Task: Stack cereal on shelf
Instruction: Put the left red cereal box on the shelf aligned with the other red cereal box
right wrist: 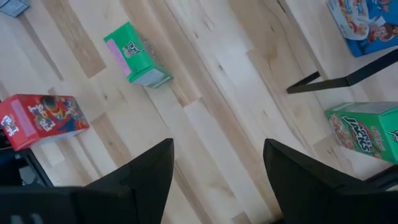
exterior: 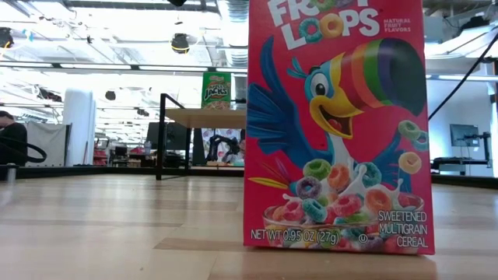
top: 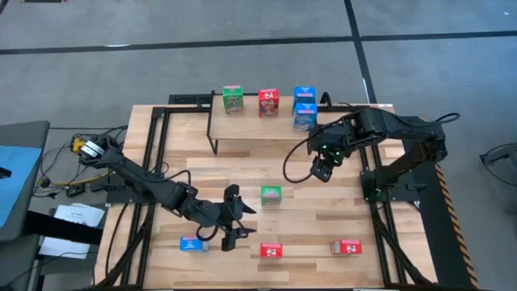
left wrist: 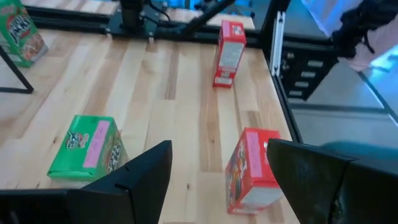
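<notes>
The shelf point(top: 258, 125) stands at the table's far middle. A green point(top: 233, 99), a red point(top: 268, 103) and two blue cereal boxes point(top: 304, 107) stand on it. On the table lie two green boxes point(top: 271, 194), a blue box point(top: 191, 243) and two red boxes point(top: 271, 250), point(top: 349, 247). My left gripper point(top: 237, 217) hovers open near the front, between a green box point(left wrist: 87, 149) and a red box point(left wrist: 252, 171), touching neither. My right gripper point(top: 323, 171) hangs open and empty, just in front of the shelf's right end, pointing steeply down.
The shelf's thin black legs point(right wrist: 348, 78) stand close to my right gripper. A black metal frame point(top: 153, 153) borders the table's left and right sides. In the low view a red box point(exterior: 336, 124) stands close to the camera and hides most of the table's right half.
</notes>
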`<action>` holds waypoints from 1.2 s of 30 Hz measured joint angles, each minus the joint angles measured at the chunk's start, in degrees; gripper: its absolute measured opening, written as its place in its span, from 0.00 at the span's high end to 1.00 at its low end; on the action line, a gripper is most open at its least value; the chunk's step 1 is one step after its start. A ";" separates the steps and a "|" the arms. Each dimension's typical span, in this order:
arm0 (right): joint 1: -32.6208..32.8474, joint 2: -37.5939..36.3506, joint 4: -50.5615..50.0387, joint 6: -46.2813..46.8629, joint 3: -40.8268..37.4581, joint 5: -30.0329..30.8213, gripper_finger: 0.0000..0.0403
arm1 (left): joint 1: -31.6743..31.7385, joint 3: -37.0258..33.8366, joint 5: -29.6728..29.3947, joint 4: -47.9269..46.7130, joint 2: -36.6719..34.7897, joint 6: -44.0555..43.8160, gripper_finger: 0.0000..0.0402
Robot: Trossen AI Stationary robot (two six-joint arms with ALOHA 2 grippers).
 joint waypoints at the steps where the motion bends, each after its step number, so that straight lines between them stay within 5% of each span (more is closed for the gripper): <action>1: 0.00 0.00 0.09 -0.07 0.00 0.00 0.33 | -0.36 0.00 -0.90 0.41 -0.02 -0.42 0.37; 28: -0.02 0.02 5.04 -3.21 0.00 1.19 0.33 | -1.51 0.04 -5.50 7.82 6.38 -0.19 0.37; 36: -0.03 0.02 5.65 -3.21 0.00 1.25 0.33 | -1.45 0.03 -7.67 9.04 5.91 7.83 0.37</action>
